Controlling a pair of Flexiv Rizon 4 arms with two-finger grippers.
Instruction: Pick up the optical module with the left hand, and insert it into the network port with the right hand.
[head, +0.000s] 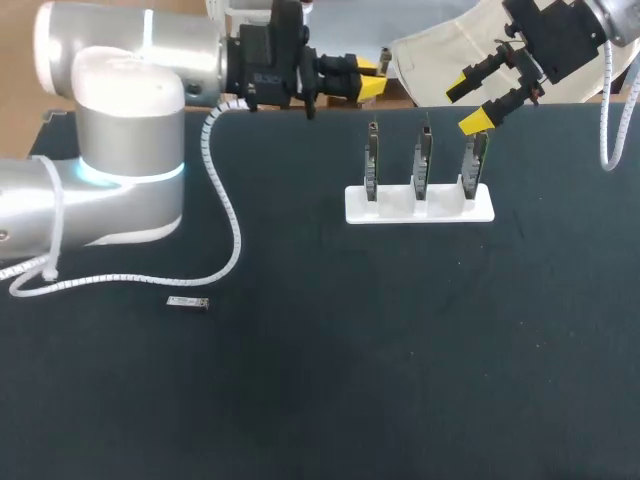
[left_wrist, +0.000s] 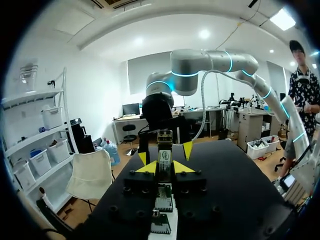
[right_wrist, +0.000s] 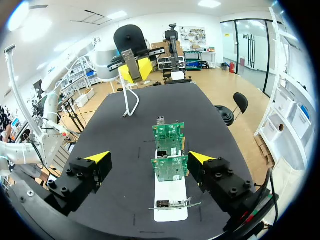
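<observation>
rack (head: 420, 205) on worktop (head: 400, 380) right of centre, three boards (head: 424, 155) in it | loose module (head: 188, 301) well left, nearer | optical module (left_wrist: 164, 151) in left gripper (head: 372, 80) jaws, behind rack

Your head view looks steeply down from above and behind the robot onto the dark desk (head: 400, 380). It sits far enough back to take in the whole white rack of three upright green circuit boards (head: 420, 203). Your wrist views face each other along that rack. The right looks down from close above toward the silver left arm (right_wrist: 102, 62). The left sights along the row toward the silver right arm (left_wrist: 200, 65).
</observation>
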